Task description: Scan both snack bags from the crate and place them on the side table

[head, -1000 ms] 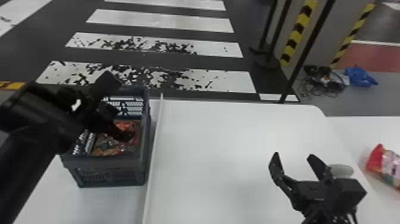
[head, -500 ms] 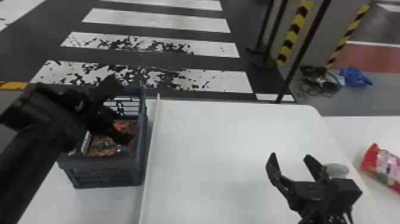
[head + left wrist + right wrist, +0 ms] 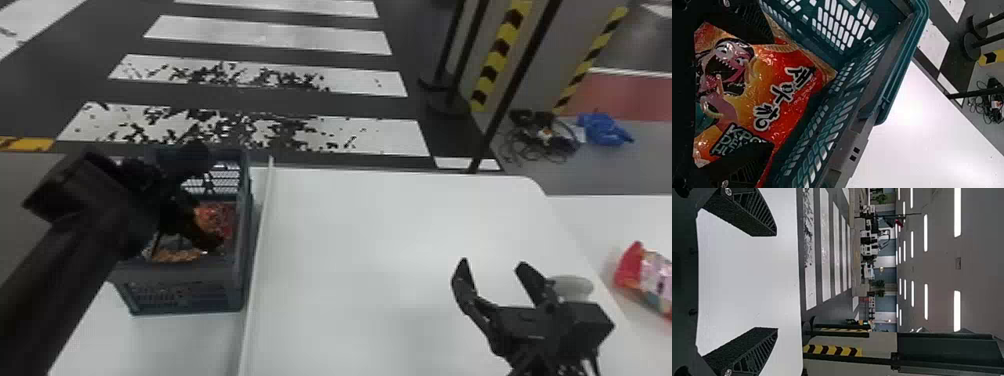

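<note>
On the left, a blue-grey slatted plastic crate (image 3: 182, 295) holds a glossy orange-and-red snack bag (image 3: 777, 98); the left gripper (image 3: 205, 200) reaches in, fingers wide apart around it. Over the smooth white table (image 3: 360, 230), the right gripper (image 3: 493, 262) is spread open — empty. Far right, a shiny red-and-pink snack bag (image 3: 650, 280) lies on the white side table (image 3: 600, 217).

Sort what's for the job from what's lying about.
For the job:
- glossy orange snack bag
- dark plastic crate holding it
- shiny red-and-pink snack bag
- white side table beneath, probably

Lying about:
- tangled black floor cables
- crumpled blue bundle beside them
</note>
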`<state>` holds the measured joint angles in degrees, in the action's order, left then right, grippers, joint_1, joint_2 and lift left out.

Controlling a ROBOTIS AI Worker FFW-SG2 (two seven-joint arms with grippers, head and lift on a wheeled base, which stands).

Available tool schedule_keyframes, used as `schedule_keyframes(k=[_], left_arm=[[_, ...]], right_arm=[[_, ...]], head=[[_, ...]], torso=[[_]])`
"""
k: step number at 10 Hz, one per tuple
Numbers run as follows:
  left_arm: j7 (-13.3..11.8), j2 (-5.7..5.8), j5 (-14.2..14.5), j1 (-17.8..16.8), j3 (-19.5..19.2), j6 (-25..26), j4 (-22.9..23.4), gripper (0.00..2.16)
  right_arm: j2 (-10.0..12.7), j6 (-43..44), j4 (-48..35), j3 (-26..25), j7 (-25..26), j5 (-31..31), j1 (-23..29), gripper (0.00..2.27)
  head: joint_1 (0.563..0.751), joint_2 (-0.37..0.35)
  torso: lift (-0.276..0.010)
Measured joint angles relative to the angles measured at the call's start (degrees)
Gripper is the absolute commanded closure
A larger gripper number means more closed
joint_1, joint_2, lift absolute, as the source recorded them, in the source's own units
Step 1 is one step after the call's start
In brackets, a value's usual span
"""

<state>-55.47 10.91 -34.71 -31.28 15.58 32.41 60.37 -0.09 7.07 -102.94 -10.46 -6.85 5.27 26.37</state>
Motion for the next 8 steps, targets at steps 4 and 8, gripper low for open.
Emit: schedule_keyframes(k=[4, 8], left_arm=[[0.4, -1.32, -2.4, -1.4, -0.3, -4.6, -5.9, 0.26], [-1.4, -2.20, -3.7, -3.1, -0.3, -8.4, -9.9, 2.14]], right_arm=[[0.0, 0.0, 0.7, -0.1, 0.0, 0.6, -0.2, 0.06], [0.0, 0.0, 1.1, -0.3, -0.1, 1.0, -0.3, 0.06]], head=[[0.695, -0.114], [0.695, -0.129]], torso=[[-0.098], [-0.098]])
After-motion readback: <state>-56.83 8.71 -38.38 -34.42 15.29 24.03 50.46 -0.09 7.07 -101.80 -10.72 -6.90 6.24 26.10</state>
